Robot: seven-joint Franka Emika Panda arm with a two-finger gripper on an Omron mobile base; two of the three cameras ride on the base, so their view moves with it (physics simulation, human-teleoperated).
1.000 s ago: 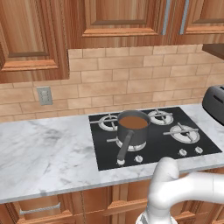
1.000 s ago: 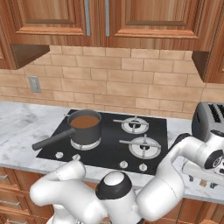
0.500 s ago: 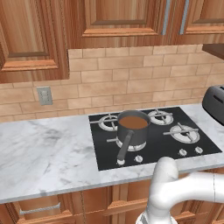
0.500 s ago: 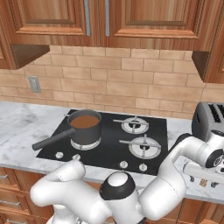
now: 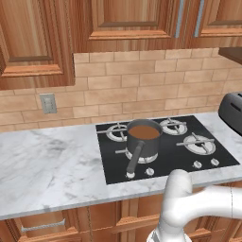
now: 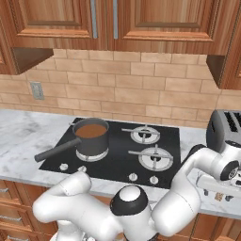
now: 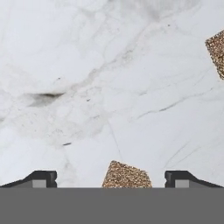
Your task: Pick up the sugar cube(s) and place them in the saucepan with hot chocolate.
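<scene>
left base view: saucepan with brown liquid on the near left burner of the stovetop | right base view: saucepan handle points left, toaster at far right | hand view: gripper fingers spread apart, brown sugar cube between them on marble counter, second cube apart at the right edge

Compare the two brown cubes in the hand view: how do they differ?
The near cube sits between the open gripper's fingertips, cut by the bottom edge; the far cube lies well off to one side, cut by the picture's edge. Each is turned at its own angle. Both are speckled brown and rest on the marble counter.
</scene>
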